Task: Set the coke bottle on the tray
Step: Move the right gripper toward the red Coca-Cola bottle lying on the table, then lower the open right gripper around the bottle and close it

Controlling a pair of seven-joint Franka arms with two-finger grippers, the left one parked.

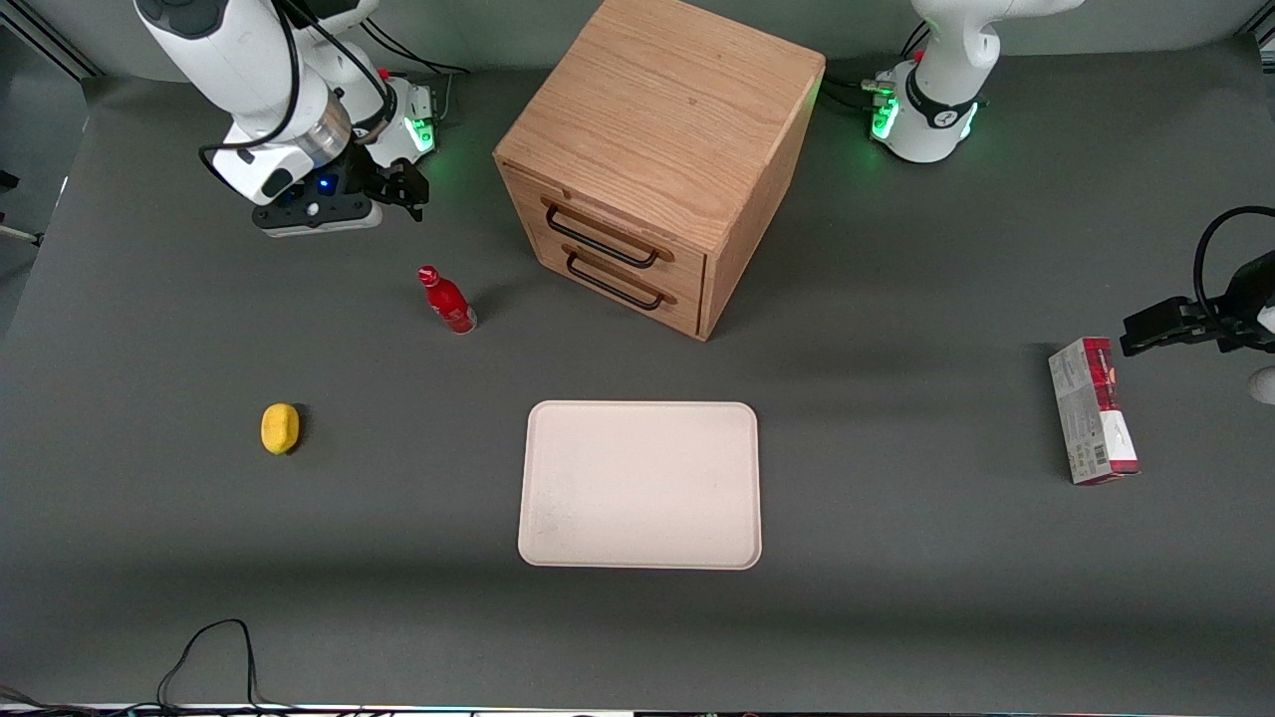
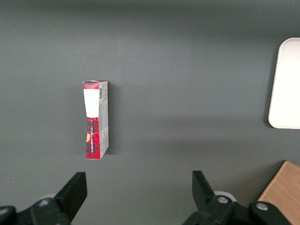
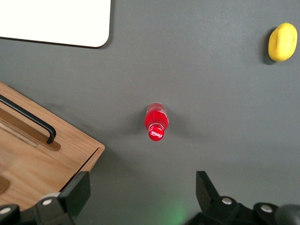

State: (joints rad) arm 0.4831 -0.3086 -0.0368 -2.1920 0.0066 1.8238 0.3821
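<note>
The coke bottle [image 1: 447, 301] is small and all red with a red cap, and it stands upright on the dark table beside the wooden cabinet. The right wrist view looks down on the coke bottle [image 3: 156, 121] from above. My gripper [image 1: 406, 194] hangs open above the table, farther from the front camera than the bottle, and holds nothing. In the wrist view the gripper [image 3: 141, 183] has only bare table between its fingers, apart from the bottle. The cream-white tray [image 1: 639, 485] lies flat, nearer the front camera than the cabinet. A corner of the tray [image 3: 56, 21] shows in the wrist view.
The wooden drawer cabinet [image 1: 657, 159] has two black handles, and its corner [image 3: 33, 154] is close to the gripper. A yellow lump [image 1: 280, 428] lies toward the working arm's end. A red-and-grey carton [image 1: 1093, 410] lies toward the parked arm's end. A black cable [image 1: 209, 647] loops at the table's front edge.
</note>
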